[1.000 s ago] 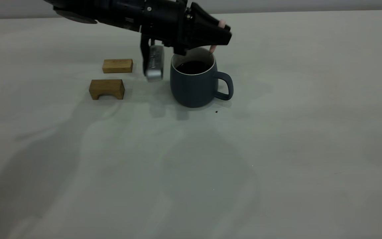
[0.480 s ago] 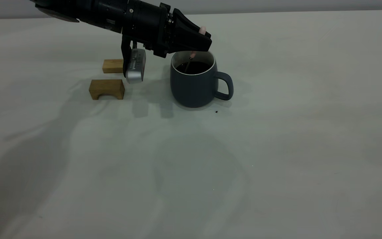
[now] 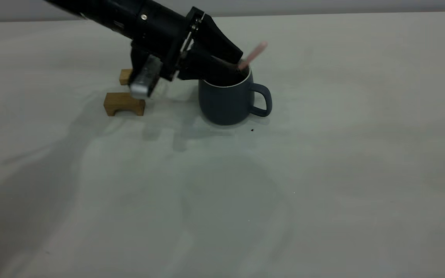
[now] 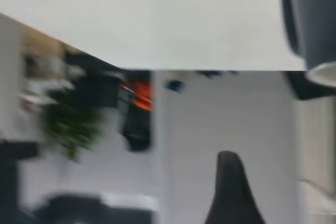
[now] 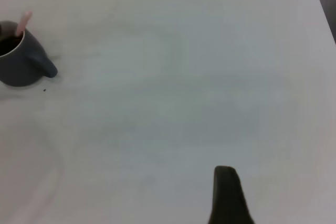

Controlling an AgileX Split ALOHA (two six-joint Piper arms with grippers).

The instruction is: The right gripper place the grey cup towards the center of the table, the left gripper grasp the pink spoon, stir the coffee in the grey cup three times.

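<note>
Grey cup (image 3: 226, 101) upright near the table's (image 3: 323, 173) far edge, roughly midway along it, handle toward the right edge, tiny dark speck (image 3: 252, 130) just in front. Pink spoon (image 3: 252, 56) tilted in the cup, handle leaning over the rim toward the right. Left gripper (image 3: 228, 69) slanting down from the far left corner, tip at the cup's mouth beside the spoon; grip hidden, cannot tell. 2 wooden blocks (image 3: 124, 103) just left of the cup. Right gripper (image 5: 227, 195) well apart over bare table, spread not visible.
</note>
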